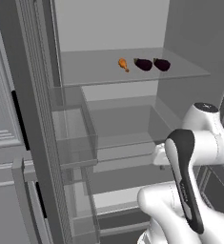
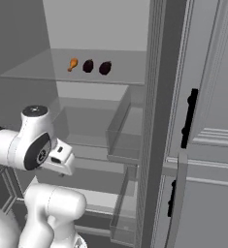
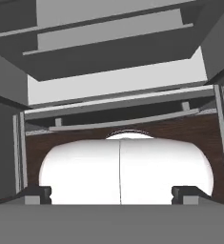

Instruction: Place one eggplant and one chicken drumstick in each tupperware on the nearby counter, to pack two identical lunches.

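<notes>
The robot is facing an open fridge, and the packing is, by the look of it, not yet begun. On the glass shelf (image 1: 180,71) in the upper middle of the left base view, one chicken drumstick (image 1: 123,64) is lying just left of two eggplants (image 1: 143,64) that are sitting side by side, apparently untouched; in the right base view the same trio is showing at upper left, the drumstick again leftmost. The gripper (image 3: 118,193) is hanging well below that shelf with its jaws standing wide and nothing between them; in the hand view its dark fingertips (image 3: 37,193) are rising far apart at the bottom corners, looking along the lower fridge shelves. The tupperware and the counter are lying outside what these frames are giving, so I cannot say what they hold (a second drumstick is not among the items on the shelf either). Everything seems left to do: reaching up, picking each item and carrying it over.
</notes>
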